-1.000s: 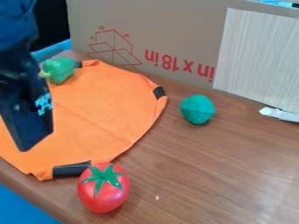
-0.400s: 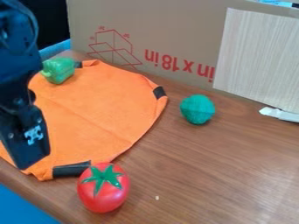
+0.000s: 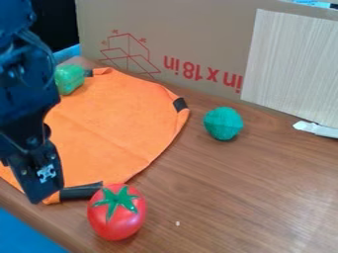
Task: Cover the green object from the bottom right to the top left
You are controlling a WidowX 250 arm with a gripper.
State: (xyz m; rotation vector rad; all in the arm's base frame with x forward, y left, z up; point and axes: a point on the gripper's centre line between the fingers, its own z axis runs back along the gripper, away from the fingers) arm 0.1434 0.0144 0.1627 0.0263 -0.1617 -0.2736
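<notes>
My gripper [image 3: 36, 180] hangs at the left of the view, over the lower left part of the orange cloth [image 3: 109, 128], close to the black strip on the cloth's bottom corner. Whether it touches the cloth I cannot tell. The cloth lies spread fairly flat on the wooden table. A green pepper-like object [image 3: 68, 79] sits at the cloth's upper left edge, partly hidden behind the arm and uncovered where it shows.
A red tomato [image 3: 117, 212] stands just below the cloth's bottom corner, right of the gripper. A teal ball [image 3: 223, 123] rests to the right of the cloth. Behind stands a cardboard box [image 3: 191, 29], and a white item [image 3: 316, 129] lies at the right edge.
The gripper has moved down and slightly right, toward the cloth's bottom corner. The arm now hides part of the green object. Cloth, tomato and ball have stayed in place.
</notes>
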